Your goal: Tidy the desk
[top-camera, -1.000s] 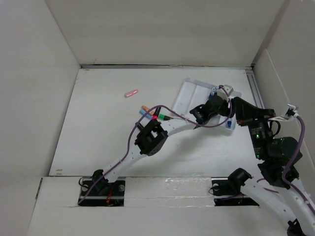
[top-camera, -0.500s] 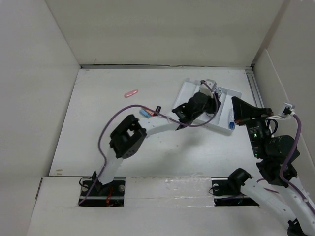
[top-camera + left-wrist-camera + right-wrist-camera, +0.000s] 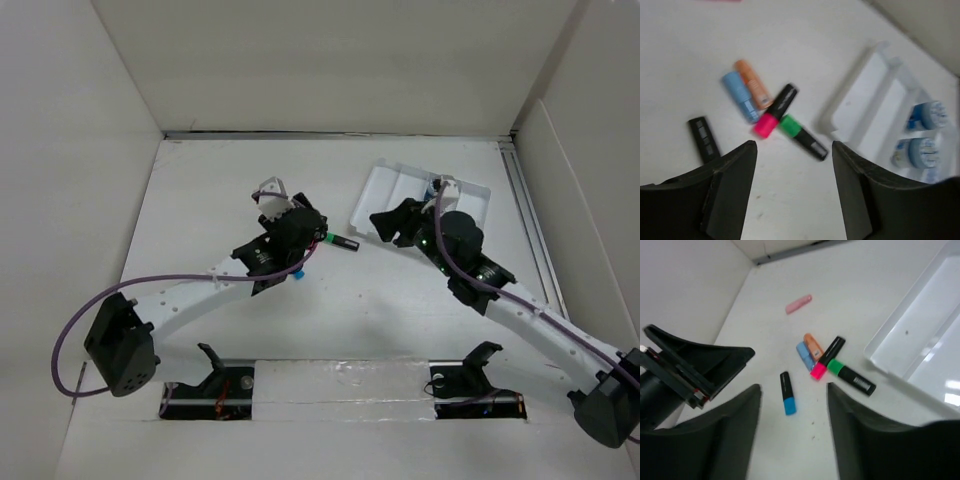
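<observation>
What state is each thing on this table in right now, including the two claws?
left gripper: open, empty.
right gripper: open, empty.
pink-capped marker: capped, lying flat.
green-capped marker: capped, flat, cap by the pink cap.
blue-capped marker: capped, flat, apart.
orange tube: lying against the blue tube.
blue tube: lying flat.
small pink piece: lying loose.
tray: flat on the desk, partly filled.

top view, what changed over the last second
The left arm's fingers swung left off the tray to hover over the markers. The right arm's fingers came in from the right side to the tray's near left corner. Both are open and empty. The tray stayed put; the markers look unmoved.
</observation>
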`<state>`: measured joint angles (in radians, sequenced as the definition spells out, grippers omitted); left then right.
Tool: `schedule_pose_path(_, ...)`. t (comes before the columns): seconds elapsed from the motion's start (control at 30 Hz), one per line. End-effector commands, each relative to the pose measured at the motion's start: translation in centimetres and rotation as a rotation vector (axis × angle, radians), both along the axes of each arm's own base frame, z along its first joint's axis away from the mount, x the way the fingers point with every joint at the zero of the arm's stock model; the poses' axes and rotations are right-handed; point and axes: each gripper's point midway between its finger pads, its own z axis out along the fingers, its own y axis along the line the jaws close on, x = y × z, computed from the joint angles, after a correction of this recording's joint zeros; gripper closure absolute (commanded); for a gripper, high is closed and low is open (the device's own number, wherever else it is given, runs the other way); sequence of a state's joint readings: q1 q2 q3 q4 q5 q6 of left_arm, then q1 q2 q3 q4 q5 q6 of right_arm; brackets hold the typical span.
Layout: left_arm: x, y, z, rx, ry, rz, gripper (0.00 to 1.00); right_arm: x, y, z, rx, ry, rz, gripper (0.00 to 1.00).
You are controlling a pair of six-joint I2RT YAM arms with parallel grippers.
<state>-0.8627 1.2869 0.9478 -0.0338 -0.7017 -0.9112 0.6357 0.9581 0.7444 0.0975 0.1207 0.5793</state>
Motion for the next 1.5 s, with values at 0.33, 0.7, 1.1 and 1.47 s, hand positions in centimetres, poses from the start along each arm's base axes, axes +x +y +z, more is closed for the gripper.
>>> schedule_pose_path(0.33, -4.1, 6.2, -12.9, 0.122, 0.402, 0.154, 0.37, 0.7, 3.9, -3.7, 0.018, -0.003, 0.08, 0.26)
schedule_pose_path(0.7, -2.2, 4.9, -17.5, 0.247, 0.497, 0.161, 0.47, 0.7, 5.0, -5.2, -0.006, 0.019, 0.121, 0.27)
schedule_pose_path(1.1, -2.3, 6.7, -19.6, 0.305, 0.562, 0.178, 0.85, 1.3, 4.2, -5.5, -0.03, 0.022, 0.069, 0.28)
schedule_pose_path(1.47, 0.5, 3.1, -7.5, 0.271, 0.298, 0.037, 0.99, 1.8, 2.1, -5.3, -0.031, 0.0, -0.04, 0.29)
